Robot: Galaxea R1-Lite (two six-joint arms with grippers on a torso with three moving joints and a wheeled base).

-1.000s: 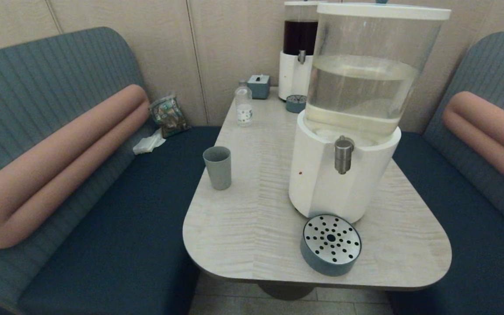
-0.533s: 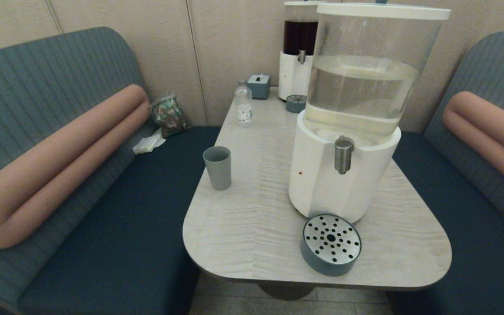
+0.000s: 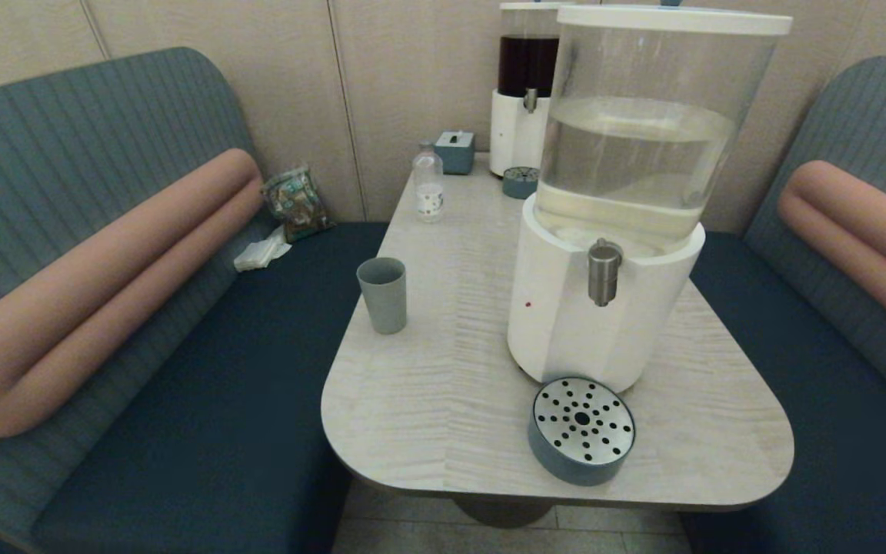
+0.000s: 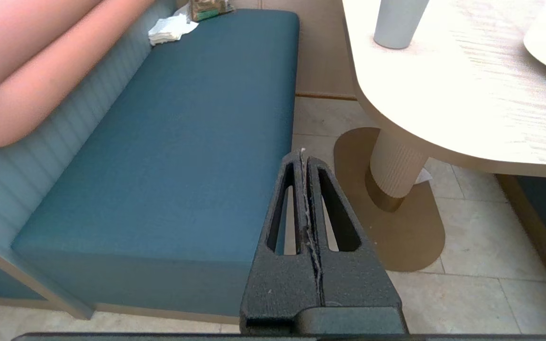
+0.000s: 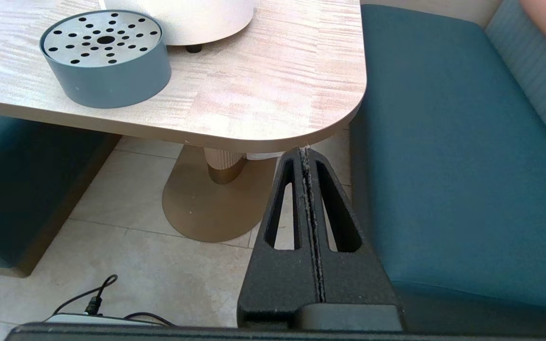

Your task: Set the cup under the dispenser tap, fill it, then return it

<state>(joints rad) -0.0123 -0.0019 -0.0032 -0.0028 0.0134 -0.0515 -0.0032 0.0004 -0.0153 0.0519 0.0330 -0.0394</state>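
I see the cup [image 3: 382, 295] upright at the table's [image 3: 428, 415] left edge, well apart from the dispenser tap [image 3: 603, 272]. Left gripper [image 4: 303, 156] and right gripper [image 5: 305, 154] hang clenched, empty, below table height. The bottle's [image 3: 428, 185] label is unreadable.

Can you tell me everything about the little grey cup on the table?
The cup is a plain grey-blue tumbler with no handle, wider at the rim than at the base, and it looks like matte plastic. It stands upright near the table's left edge, well to the left of the tap. Nothing can be seen inside it. Nothing touches it but the table.
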